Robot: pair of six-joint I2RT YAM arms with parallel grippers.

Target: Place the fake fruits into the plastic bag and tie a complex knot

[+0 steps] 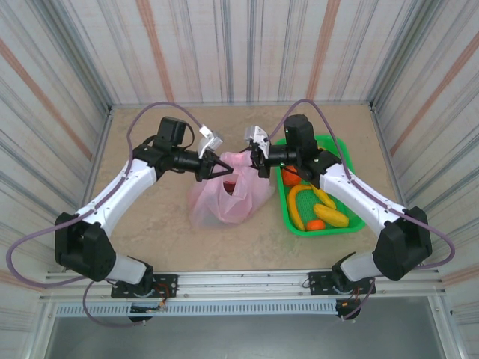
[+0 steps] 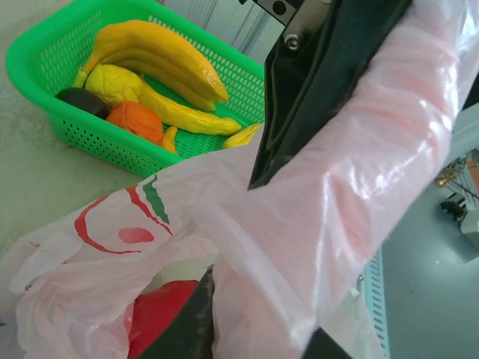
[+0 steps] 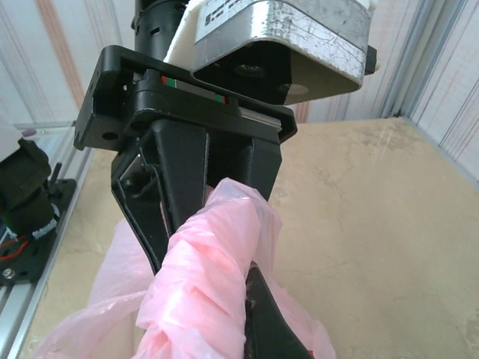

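Overhead I see the plastic bag [image 1: 224, 200] on the surface [image 1: 150, 247], with the left gripper [image 1: 212, 167] and right gripper [image 1: 257, 159] both clenched on it. Right wrist adds the twisted handle [image 3: 198, 284]. Left wrist adds bananas [image 2: 161, 56] in the green basket [image 2: 105, 142] and a red fruit [image 2: 161, 314] bagged.

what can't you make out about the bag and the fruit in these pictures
Top external: what lies in the plastic bag; its pink film blurs all but a red piece.
Left wrist: the green basket's right end, hidden behind the bag and a black gripper finger.
Right wrist: where the twisted bag handle ends, cut off by the lower edge.
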